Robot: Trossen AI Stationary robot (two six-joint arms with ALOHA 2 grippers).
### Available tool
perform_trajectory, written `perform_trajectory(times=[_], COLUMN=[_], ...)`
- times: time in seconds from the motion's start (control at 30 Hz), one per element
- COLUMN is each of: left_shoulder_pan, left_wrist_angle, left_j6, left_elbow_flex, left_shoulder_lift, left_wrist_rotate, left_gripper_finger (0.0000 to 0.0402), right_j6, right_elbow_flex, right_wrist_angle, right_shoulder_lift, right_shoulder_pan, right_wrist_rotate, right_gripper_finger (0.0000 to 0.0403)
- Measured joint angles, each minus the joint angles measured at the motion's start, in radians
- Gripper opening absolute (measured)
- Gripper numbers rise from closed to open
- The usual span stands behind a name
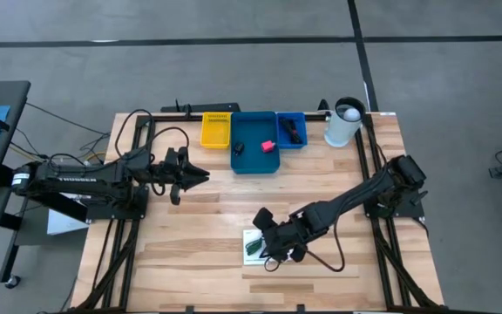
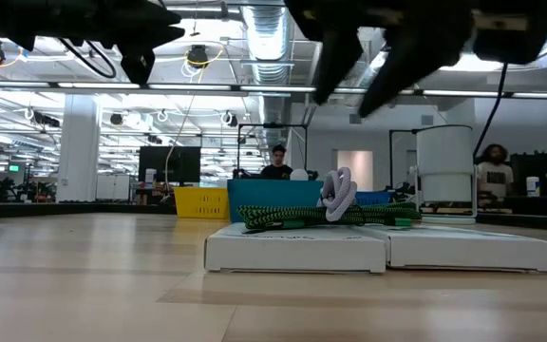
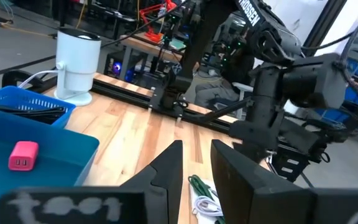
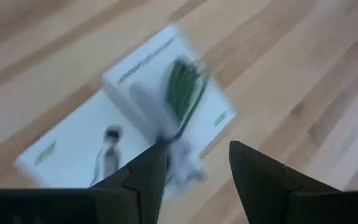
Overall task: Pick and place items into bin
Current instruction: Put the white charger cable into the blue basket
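got my right claw point(image 1: 268, 247) hanging spread open right over the green cord point(image 1: 253, 248) on the white cards point(image 1: 251, 237), lower middle of the high view, lined up to grab; left claw point(image 1: 200, 177) waits half-closed, empty, mid-left.

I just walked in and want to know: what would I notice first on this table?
The right gripper hangs open over a green stringy cord lying on flat white printed boxes near the table's front edge. At the far edge, a small pink-red block sits inside a blue plastic bin.
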Motion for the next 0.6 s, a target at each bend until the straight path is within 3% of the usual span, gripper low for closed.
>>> perform_trajectory(times=[0.6], left_shoulder_pan=[0.0], left_wrist_angle=[-0.001], left_j6=[-0.019], left_elbow_flex=[0.0], left_shoulder_lift=[0.0], left_wrist_rotate=[0.0], left_gripper_finger=[0.0071], right_j6=[-0.006], right_elbow_flex=[-0.004], right_wrist_angle=[0.002], right_shoulder_lift=[0.039], right_shoulder_pan=[-0.001], right_wrist_rotate=[0.009], right_gripper_finger=[0.0169])
